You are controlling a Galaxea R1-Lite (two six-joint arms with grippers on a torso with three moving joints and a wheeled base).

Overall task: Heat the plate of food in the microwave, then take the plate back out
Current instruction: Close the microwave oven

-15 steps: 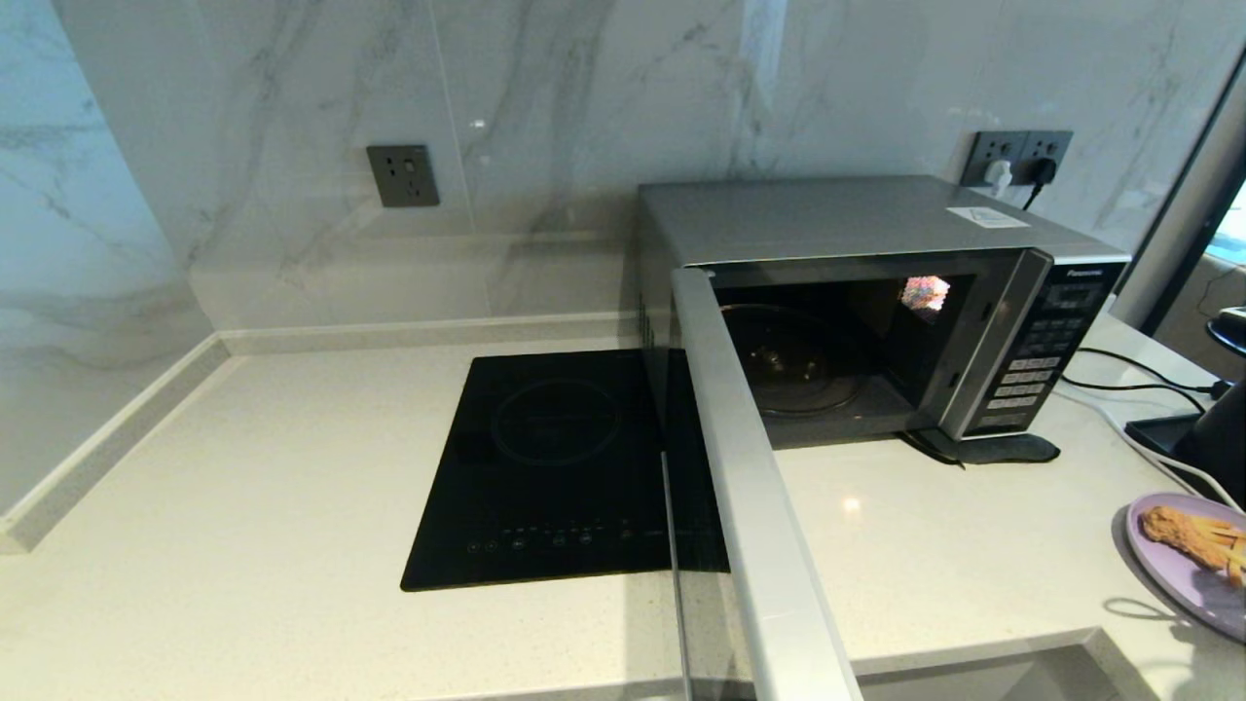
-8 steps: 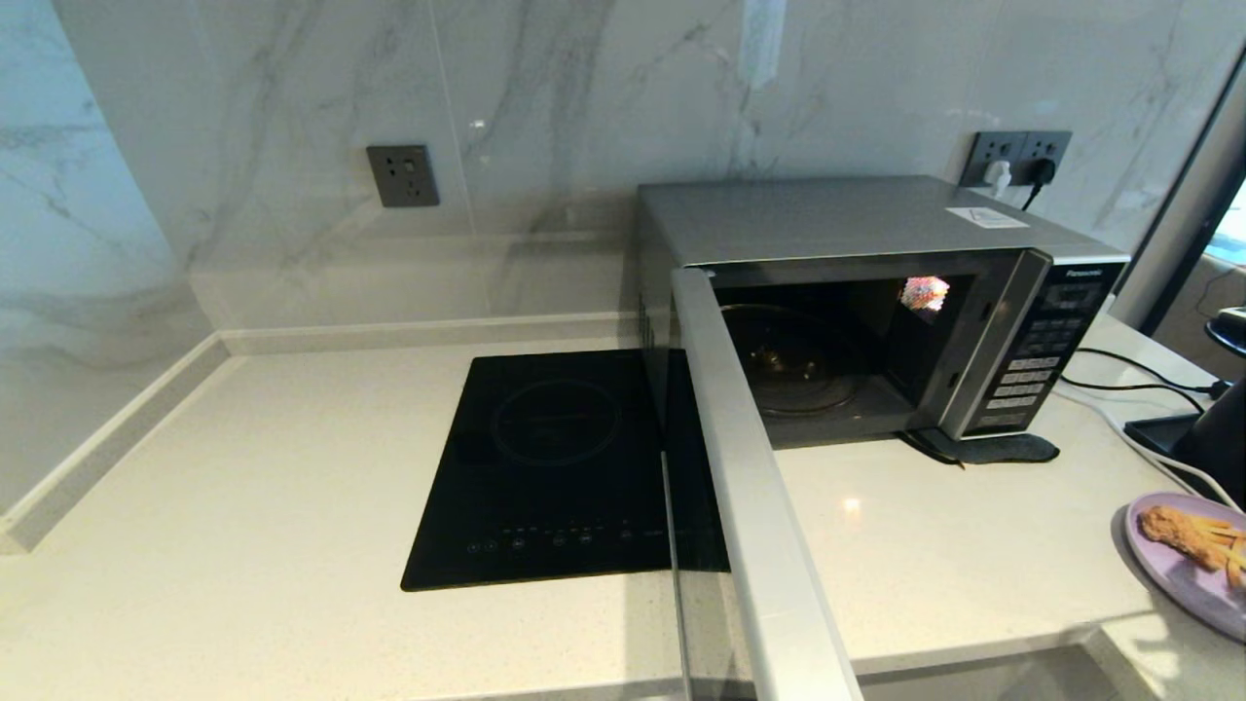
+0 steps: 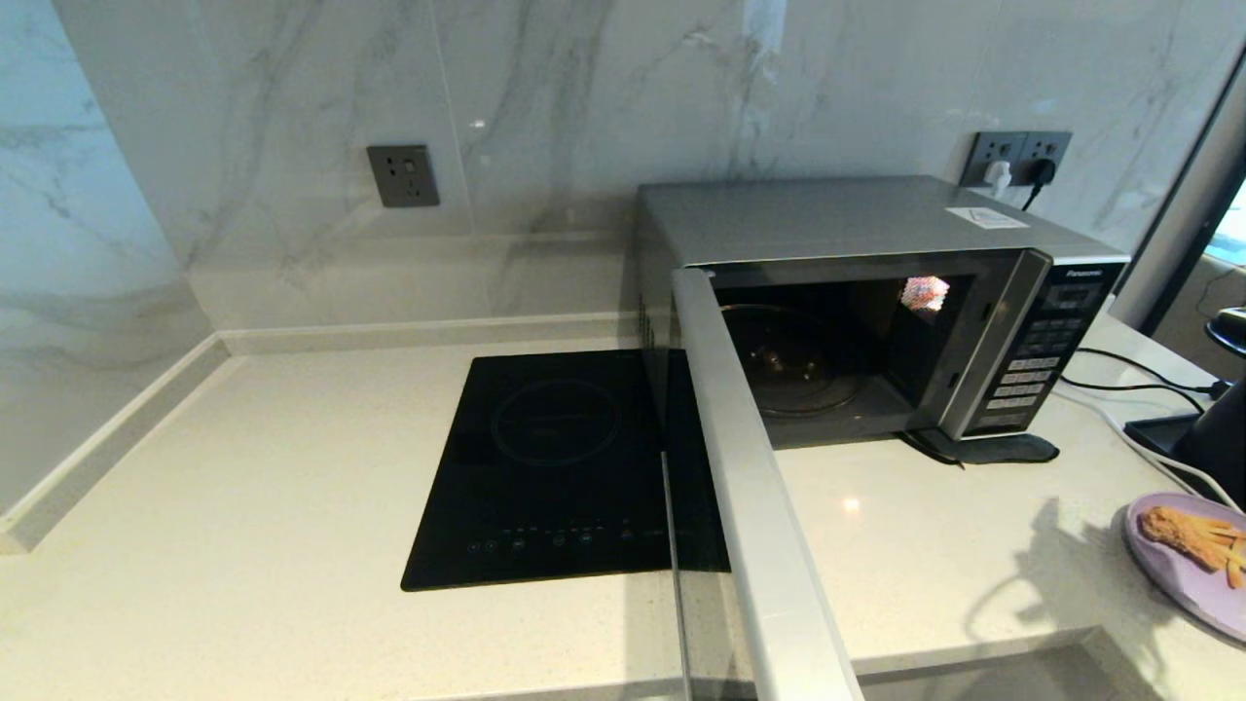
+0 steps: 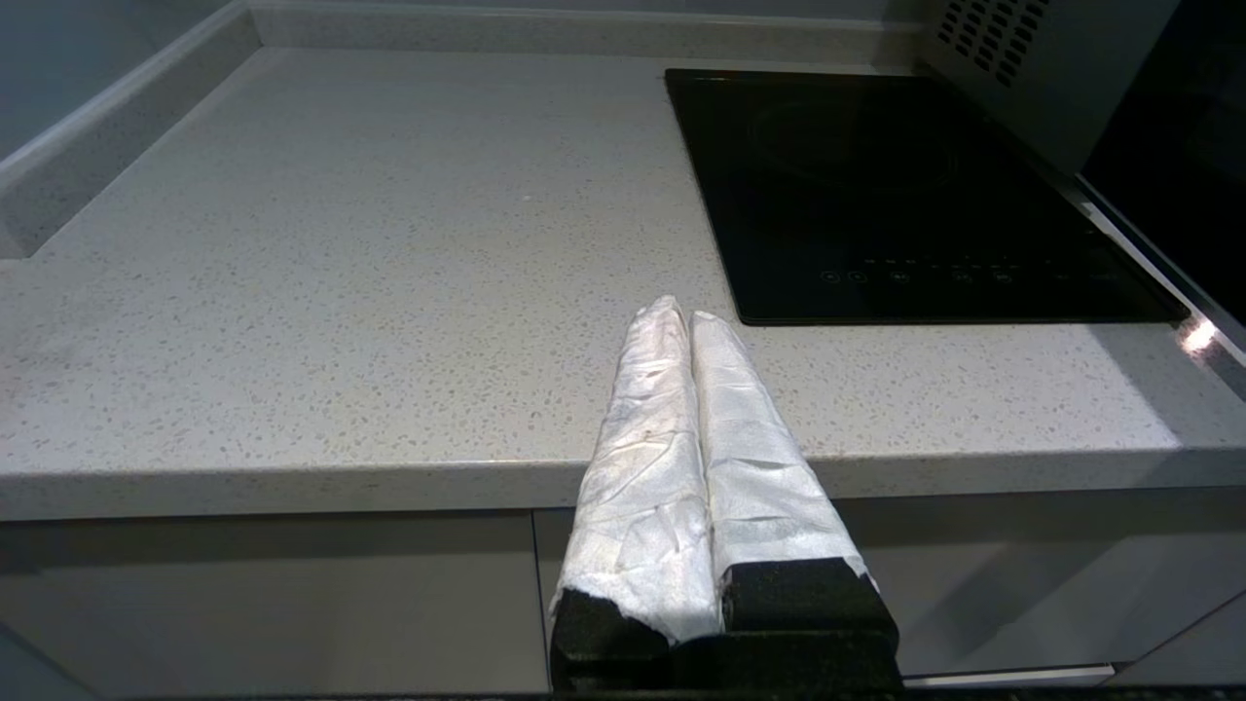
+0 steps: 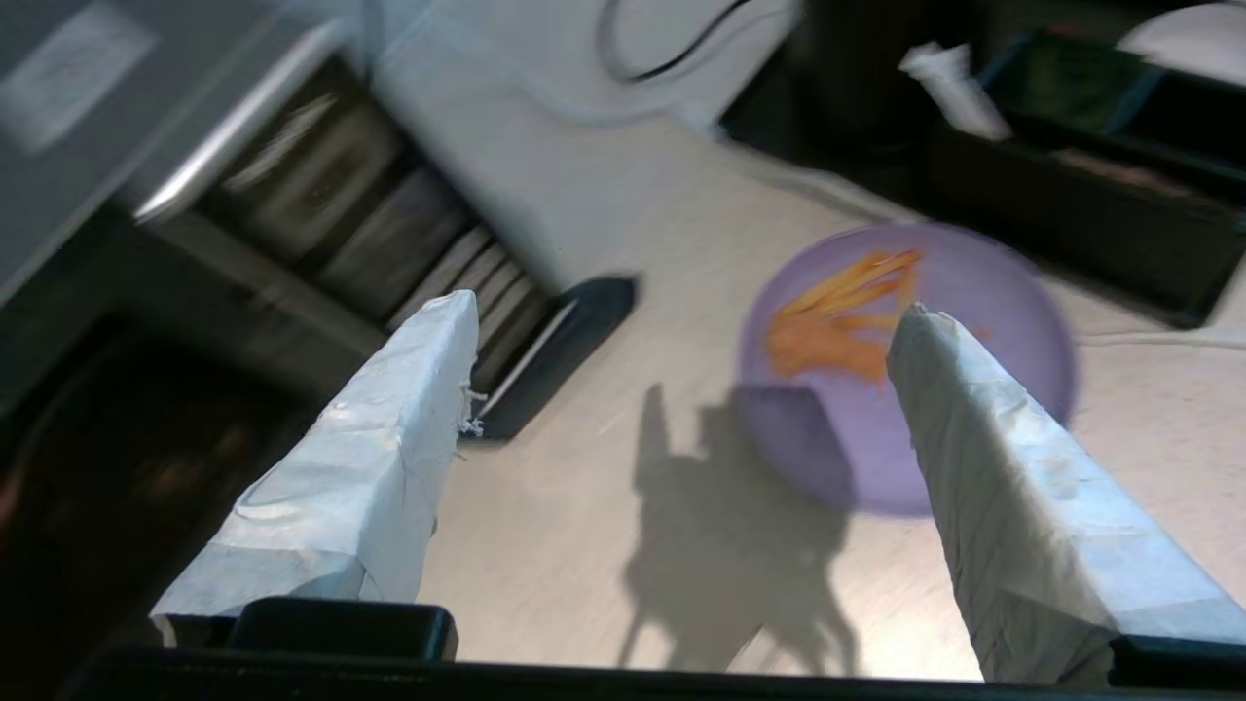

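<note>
1. Head view: the microwave (image 3: 876, 312) sits at centre right with its door (image 3: 750, 506) swung open, running down to the bottom edge of the frame. The cavity looks empty apart from the glass turntable (image 3: 793, 365). The plate of food (image 3: 1192, 565) lies on the worktop (image 3: 243, 506) at the far right edge, partly cut off. Neither arm shows here, only a shadow on the worktop left of the plate. The open door juts across the path into the cavity, so I would guess a carried plate could clip it.

2. Left wrist view: the left gripper (image 4: 678, 313) is parked in front of the worktop edge at lower centre, jaws pressed together on nothing, with the black hob (image 4: 905, 195) at upper right. No risk here.

3. Right wrist view: the right gripper (image 5: 681, 341) hangs above the worktop, jaws spread wide and empty. The plate is at centre right, under and just beyond one fingertip (image 5: 920, 336). The plate is flat and low, so I reckon a badly lined-up descent could push it sideways or press into the fries (image 5: 837, 312). A grip on one rim could tip the plate and spill the food.
</note>
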